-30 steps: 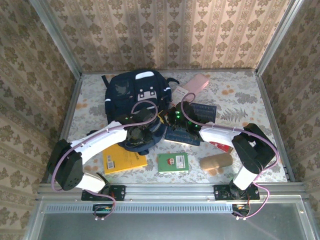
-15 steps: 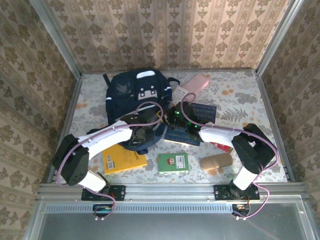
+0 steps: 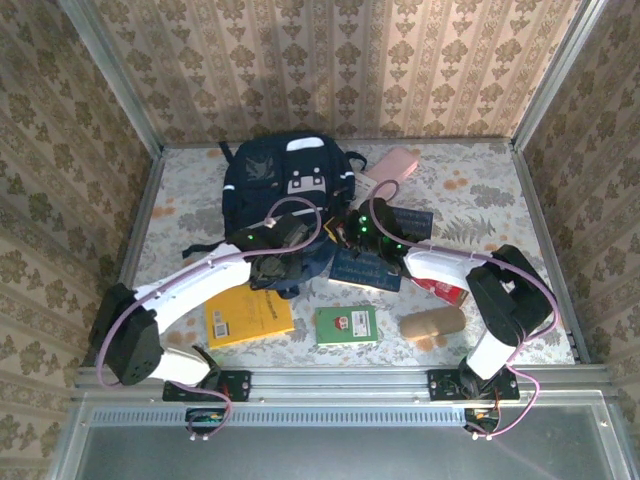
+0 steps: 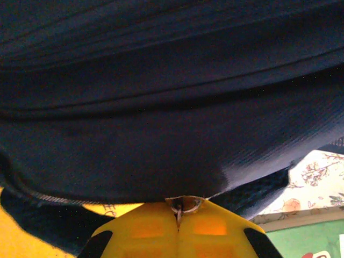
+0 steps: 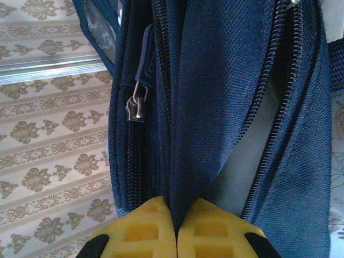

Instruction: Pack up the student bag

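The student bag (image 3: 290, 182), dark navy with white stripes and a grey buckle patch, lies at the back middle of the table. My left gripper (image 3: 272, 267) is at its near end, and in the left wrist view that gripper (image 4: 178, 212) is shut on a small metal zipper pull (image 4: 184, 204) under the navy fabric (image 4: 161, 107). My right gripper (image 3: 339, 234) is at the bag's right side; in the right wrist view it (image 5: 176, 215) is shut on a fold of the bag's fabric (image 5: 204, 107) between two zipper lines. A second zipper slider (image 5: 137, 105) hangs free to the left.
A yellow book (image 3: 248, 318) and a green book (image 3: 346, 324) lie near the front edge, with a tan pouch (image 3: 432, 323) to their right. Dark notebooks (image 3: 366, 268) and a red item (image 3: 446, 290) lie under the right arm. A pink case (image 3: 392, 167) lies beside the bag.
My left gripper has shut on the zipper pull. The bag has shifted slightly right and toward the back, and the left arm has moved with it. The right gripper keeps its hold.
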Controlling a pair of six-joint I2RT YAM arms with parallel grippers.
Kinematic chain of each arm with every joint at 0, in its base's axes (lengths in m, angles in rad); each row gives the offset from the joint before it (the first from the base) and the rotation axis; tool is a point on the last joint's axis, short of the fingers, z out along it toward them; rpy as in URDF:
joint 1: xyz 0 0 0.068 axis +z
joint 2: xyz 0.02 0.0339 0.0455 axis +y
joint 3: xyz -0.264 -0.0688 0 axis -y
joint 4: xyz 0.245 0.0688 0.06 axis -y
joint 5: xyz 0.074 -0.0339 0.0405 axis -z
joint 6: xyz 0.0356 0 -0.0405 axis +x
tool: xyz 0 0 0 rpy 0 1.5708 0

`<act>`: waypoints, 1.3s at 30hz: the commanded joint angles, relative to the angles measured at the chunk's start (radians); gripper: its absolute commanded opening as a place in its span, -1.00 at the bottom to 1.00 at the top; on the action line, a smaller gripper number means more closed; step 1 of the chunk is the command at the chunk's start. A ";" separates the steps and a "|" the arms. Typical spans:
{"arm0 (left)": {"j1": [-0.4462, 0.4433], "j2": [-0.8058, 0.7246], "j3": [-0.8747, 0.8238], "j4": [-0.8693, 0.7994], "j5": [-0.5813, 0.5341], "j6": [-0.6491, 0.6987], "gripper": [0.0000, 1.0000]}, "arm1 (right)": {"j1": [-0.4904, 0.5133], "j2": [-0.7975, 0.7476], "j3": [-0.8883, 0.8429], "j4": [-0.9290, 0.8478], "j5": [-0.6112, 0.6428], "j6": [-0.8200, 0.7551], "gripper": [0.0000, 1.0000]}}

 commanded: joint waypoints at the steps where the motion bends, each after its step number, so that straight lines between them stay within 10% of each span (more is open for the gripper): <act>1: 0.047 -0.050 -0.038 -0.041 0.002 0.045 -1.00 | -0.034 0.002 0.051 -0.022 -0.051 -0.071 -1.00; 37: 0.187 -0.222 -0.123 -0.135 0.193 0.172 -1.00 | -0.186 0.234 0.561 -0.693 -0.151 -0.674 -0.99; 39: 0.187 -0.212 -0.100 -0.091 0.250 0.171 -1.00 | -0.183 0.239 0.579 -0.702 -0.175 -0.677 -0.74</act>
